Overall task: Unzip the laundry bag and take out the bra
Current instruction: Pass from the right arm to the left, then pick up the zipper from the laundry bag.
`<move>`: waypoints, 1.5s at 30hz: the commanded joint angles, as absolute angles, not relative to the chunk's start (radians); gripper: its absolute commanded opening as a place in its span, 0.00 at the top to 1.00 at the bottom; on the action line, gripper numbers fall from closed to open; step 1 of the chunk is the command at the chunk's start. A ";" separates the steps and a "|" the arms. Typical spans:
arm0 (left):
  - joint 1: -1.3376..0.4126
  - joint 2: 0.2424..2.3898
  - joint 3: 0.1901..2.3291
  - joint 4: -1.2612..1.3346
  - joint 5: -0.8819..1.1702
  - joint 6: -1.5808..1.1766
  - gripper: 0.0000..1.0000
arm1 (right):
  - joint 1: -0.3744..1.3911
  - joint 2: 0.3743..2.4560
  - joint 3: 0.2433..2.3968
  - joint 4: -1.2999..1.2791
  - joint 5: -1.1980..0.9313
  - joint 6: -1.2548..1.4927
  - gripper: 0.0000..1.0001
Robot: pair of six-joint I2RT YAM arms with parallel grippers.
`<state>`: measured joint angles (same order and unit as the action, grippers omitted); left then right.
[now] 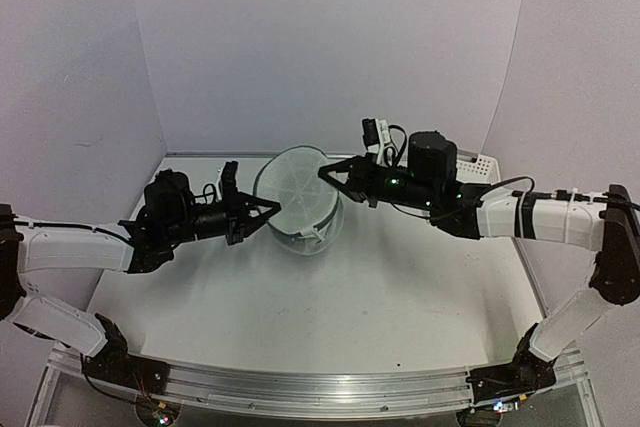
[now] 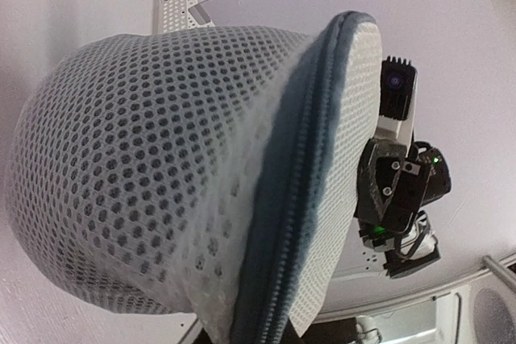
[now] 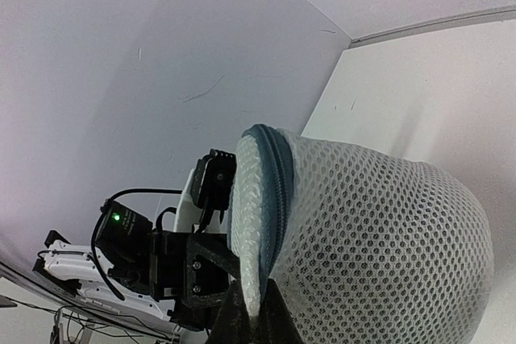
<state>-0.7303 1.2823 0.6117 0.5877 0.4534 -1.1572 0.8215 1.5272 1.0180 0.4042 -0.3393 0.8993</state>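
Observation:
The laundry bag (image 1: 297,202), a white mesh cylinder with a dark zipper rim, hangs in the air over mid-table between my grippers with its round lid up. My left gripper (image 1: 268,209) pinches the rim from the left. In the left wrist view the mesh wall (image 2: 145,167) fills the frame, and the left gripper (image 2: 246,336) is shut on the zipper band (image 2: 298,191). My right gripper (image 1: 326,174) holds the far right edge of the lid. In the right wrist view the right gripper (image 3: 254,324) is shut on the lid's edge (image 3: 250,223). The bra is hidden.
A white slotted basket (image 1: 478,165) sits at the back right behind the right arm, and its corner (image 2: 184,12) shows in the left wrist view. White walls close in the back and both sides. The arm bases stand on a metal rail (image 1: 300,387) at the near edge.

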 commanded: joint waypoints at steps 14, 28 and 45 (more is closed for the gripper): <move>-0.683 1.322 0.595 0.662 0.469 -1.244 1.00 | 0.830 1.569 0.941 0.423 -0.337 0.750 0.65; -0.669 1.410 0.564 0.661 0.435 -1.353 1.00 | 0.860 1.393 0.748 0.353 -0.248 0.510 0.40; -0.669 1.457 0.574 0.663 0.444 -1.427 1.00 | 0.997 1.481 0.632 0.713 -0.212 0.076 0.52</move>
<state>-0.6727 1.4723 0.5602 0.5869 0.4416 -1.4117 0.9791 1.4300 0.6609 0.5224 -0.2543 0.2150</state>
